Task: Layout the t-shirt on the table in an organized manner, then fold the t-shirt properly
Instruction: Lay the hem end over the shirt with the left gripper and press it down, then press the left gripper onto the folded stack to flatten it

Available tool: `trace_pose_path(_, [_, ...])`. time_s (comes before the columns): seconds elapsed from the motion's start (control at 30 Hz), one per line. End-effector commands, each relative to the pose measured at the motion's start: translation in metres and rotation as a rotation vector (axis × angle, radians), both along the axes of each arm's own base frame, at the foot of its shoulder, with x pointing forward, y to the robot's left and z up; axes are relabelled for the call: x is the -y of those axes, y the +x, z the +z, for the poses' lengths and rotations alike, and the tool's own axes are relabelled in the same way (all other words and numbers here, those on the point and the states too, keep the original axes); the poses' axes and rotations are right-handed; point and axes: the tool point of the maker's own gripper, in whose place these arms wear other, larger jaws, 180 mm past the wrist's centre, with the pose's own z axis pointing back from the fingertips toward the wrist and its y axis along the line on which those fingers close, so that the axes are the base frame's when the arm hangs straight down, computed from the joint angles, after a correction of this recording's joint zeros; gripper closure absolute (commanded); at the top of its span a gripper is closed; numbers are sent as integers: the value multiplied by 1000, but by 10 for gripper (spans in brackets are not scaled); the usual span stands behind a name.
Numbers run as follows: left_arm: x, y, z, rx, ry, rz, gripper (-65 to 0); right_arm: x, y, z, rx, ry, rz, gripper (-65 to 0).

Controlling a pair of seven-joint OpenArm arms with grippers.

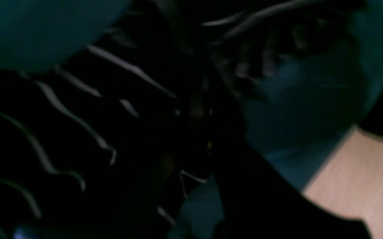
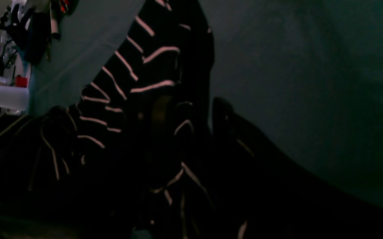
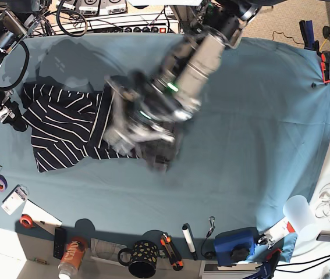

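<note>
Navy, almost black cotton-like fabric with thin white stripes: the short-sleeved t-shirt (image 3: 66,125) lies crumpled and partly doubled over on the teal-blue cloth-covered table (image 3: 252,128), toward the left end of the table in the base view, not yet spread flat.

Left gripper (image 3: 153,152): raised over the shirt's right edge in the base view, blurred. The left wrist view shows striped folds bunched close around the fingers; jaws pressed together, judged to be pinching shirt fabric.

Right gripper (image 3: 4,116): at the shirt's far-left edge. The right wrist view shows striped cloth below its dark fingers (image 2: 224,116); jaws stand part-way apart, apparently holding nothing.

Handling, judged: light, limp, non-fragile; drapes and wrinkles, slides readily on the table cloth. Best held at hem corners or shoulder seams, one per gripper, then drawn apart.

Surface: table cloth soft, matte, lightly creased, much wider than the shirt.

Room: along the table's near edge, a dotted black mug (image 3: 143,257), orange can (image 3: 73,254), marker pens, tape rolls. Cables and power strips beyond the far edge. Pale wood floor.
</note>
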Motion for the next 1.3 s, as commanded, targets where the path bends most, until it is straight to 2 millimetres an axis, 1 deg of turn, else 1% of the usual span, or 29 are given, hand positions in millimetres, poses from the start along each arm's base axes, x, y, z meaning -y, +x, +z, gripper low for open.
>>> trace_pose_path(0.0, [17,-1,22,61,-56,-28,0,13,9,25,70,-33,-14,-197])
trace_pose_path(0.07, [28,-8,25,123,-37,-65,0,13,9,24,69,-33,-14,-197])
trace_pose_path(0.13, [32,-9,27,185,-3,-80,0,13,9,24,68,-33,-13,-197])
trace_pose_path(0.17, [32,-9,27,205,13,-81,-35,13,9,24,68,-33,-13,-197])
trace_pose_path(0.27, [26,-2,27,218,31,-25,-273,13,9,24,68,-33,-13,-197])
trace_pose_path(0.3, [22,3,27,224,39,9,-326,13,9,24,66,-35,-13,-197])
trace_pose_path(0.33, [18,7,27,236,52,37,-360,13,9,23,62,-37,-13,-197])
trace_pose_path(0.37, [14,10,27,247,71,57,-370,13,9,23,60,-40,-13,-197])
trace_pose_path(0.5, [1,20,26,262,162,86,-369,13,9,23,60,-40,-13,-197])
trace_pose_path(0.57, [-9,30,35,304,184,143,-369,13,9,23,60,-40,-13,-197])
trace_pose_path(0.63, [-23,43,45,353,200,232,-369,13,9,23,60,-39,-13,-197])
trace_pose_path(0.67, [-31,49,47,365,214,268,-369,13,8,23,59,-39,-13,-197])
trace_pose_path(0.73, [-44,55,43,342,234,308,-369,13,8,23,59,-40,-13,-197])
trace_pose_path(0.77, [-46,55,38,306,224,312,-369,13,8,23,60,-40,-13,-197])
trace_pose_path(0.8, [-44,53,33,263,197,293,-369,13,9,23,60,-40,-13,-197])
trace_pose_path(0.9, [-28,34,20,129,98,186,-369,13,9,23,60,-39,-13,-197])
trace_pose_path(0.97, [-23,25,15,100,81,148,-369,13,9,23,60,-40,-13,-197])
trace_pose_path(1.03, [-26,27,14,119,91,163,-369,13,9,23,60,-39,-13,-197])
trace_pose_path(1.2, [-43,42,17,232,173,228,-368,13,8,23,59,-39,-13,-197])
trace_pose_path(1.27, [-45,44,15,233,185,238,-345,13,9,23,60,-39,-13,-197])
